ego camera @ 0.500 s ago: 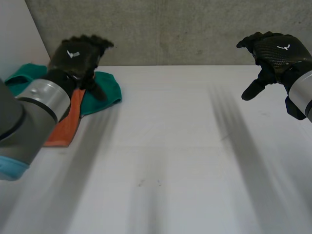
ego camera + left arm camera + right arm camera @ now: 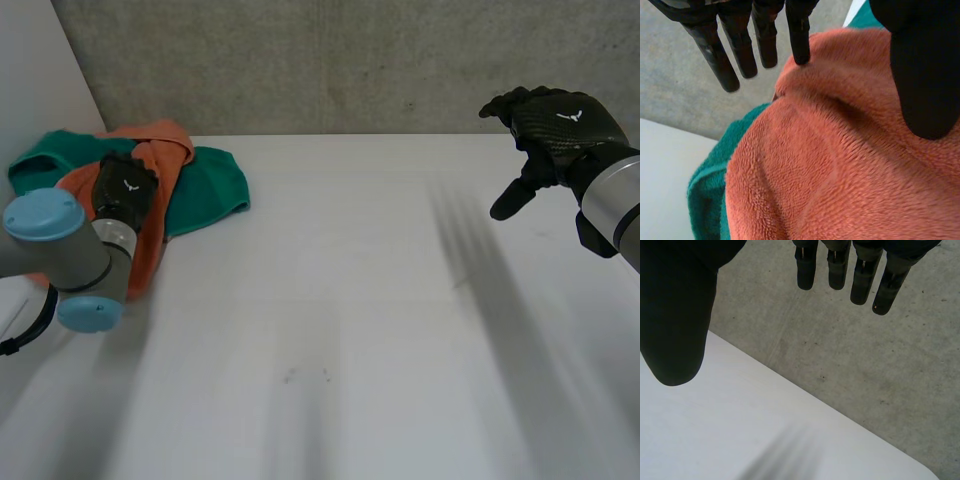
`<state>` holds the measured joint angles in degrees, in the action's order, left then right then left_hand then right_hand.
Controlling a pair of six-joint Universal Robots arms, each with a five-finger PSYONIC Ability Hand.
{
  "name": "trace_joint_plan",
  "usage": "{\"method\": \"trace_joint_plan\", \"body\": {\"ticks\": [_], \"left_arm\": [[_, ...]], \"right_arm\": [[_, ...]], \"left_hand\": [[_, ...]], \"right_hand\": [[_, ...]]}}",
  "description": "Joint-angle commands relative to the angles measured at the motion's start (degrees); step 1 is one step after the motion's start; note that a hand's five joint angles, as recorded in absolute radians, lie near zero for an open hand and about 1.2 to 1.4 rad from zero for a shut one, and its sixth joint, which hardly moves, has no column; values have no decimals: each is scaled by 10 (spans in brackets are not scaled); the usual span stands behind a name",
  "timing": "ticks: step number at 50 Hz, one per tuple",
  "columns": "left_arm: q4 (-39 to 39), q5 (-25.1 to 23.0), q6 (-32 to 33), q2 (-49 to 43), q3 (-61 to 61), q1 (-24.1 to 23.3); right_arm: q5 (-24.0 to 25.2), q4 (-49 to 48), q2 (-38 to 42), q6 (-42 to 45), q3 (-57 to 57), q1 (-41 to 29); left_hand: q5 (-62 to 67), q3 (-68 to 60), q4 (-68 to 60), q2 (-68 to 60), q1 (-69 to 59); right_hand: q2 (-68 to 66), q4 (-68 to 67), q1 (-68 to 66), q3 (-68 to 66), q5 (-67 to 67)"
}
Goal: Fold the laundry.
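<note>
Orange towel [image 2: 165, 145], upper left: looks soft, light, floppy; grab a corner; L hand [image 2: 125, 190] spread over it, R hand [image 2: 555, 120] spread; both empty.

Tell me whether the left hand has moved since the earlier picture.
Yes. The left hand has moved left and down toward the table, from above the green towel to the orange cloth.
</note>
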<state>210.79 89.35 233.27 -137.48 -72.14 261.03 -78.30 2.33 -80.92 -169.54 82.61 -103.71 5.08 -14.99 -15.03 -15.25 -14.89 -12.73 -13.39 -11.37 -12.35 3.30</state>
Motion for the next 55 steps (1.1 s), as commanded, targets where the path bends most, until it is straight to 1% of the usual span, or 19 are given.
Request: {"method": "trace_joint_plan", "body": {"ticks": [1,3,12,16,17,23,26,27,30,33,34,37,42,46,47,49,51,54,55], "left_arm": [[11,-1,-5,-26,32,12],[10,0,-10,-21,31,12],[8,12,-38,30,17,-10],[5,35,-127,121,-9,-51],[3,41,-173,159,-20,-68],[-48,42,-324,269,-51,-159],[-79,42,-375,281,-56,-198],[-99,42,-418,275,-57,-228],[-118,40,-493,248,-57,-284],[-128,37,-598,192,-46,-331],[-129,36,-613,183,-44,-333],[-135,35,-655,165,-38,-334],[-137,25,-641,179,-41,-333],[-136,25,-588,213,-53,-299],[-136,25,-563,222,-58,-280],[-135,19,-469,232,-69,-227],[-134,7,-401,228,-67,-200],[-132,-34,-282,187,-49,-163],[-132,-57,-224,158,-38,-145]], "right_arm": [[0,0,5,1,0,0],[0,0,5,1,0,1],[0,0,7,1,-2,1],[0,0,5,0,-6,5],[0,0,4,0,-7,6],[0,0,2,0,-10,8],[0,0,0,0,-10,8],[0,0,0,0,-10,8],[0,0,0,0,-11,8],[0,1,1,-1,-10,8],[0,1,1,-1,-10,8],[-1,1,6,-1,-8,7],[0,2,9,-1,-6,3],[0,2,18,7,-7,3],[0,2,19,10,-7,3],[-1,1,24,25,-6,2],[-1,0,26,38,-5,1],[-2,0,27,45,-2,0],[-2,0,28,45,-1,0]], "left_hand": [[533,-534,-534,-532,-535],[649,-650,-649,-647,-651],[649,-650,-650,-648,-651],[649,-650,-650,-648,-651],[649,-650,-650,-648,-651],[649,-650,-650,-648,-651],[649,-650,-650,-648,-651],[649,-650,-650,-648,-651],[649,-650,-650,-648,-651],[649,-650,-650,-648,-651],[588,-589,-588,-586,-590],[113,-113,-113,-111,-114],[36,-37,-36,-34,-38],[-8,7,8,10,6],[-7,6,6,8,5],[2,-3,-2,0,-4],[4,-4,-4,-2,-5],[2,-3,-2,0,-4],[2,-3,-2,0,-4]], "right_hand": [[27,34,14,23,-33],[27,34,14,23,-33],[27,34,14,23,-33],[27,34,14,23,-33],[27,34,14,23,-33],[27,34,14,23,-33],[27,34,14,23,-33],[27,34,14,23,-33],[27,34,14,23,-33],[27,34,14,23,-33],[27,34,14,23,-33],[27,34,14,23,-33],[27,34,14,23,-33],[27,34,14,23,-33],[27,34,14,23,-33],[27,34,14,23,-33],[27,34,14,23,-33],[27,34,14,23,-33],[27,34,14,23,-33]]}}
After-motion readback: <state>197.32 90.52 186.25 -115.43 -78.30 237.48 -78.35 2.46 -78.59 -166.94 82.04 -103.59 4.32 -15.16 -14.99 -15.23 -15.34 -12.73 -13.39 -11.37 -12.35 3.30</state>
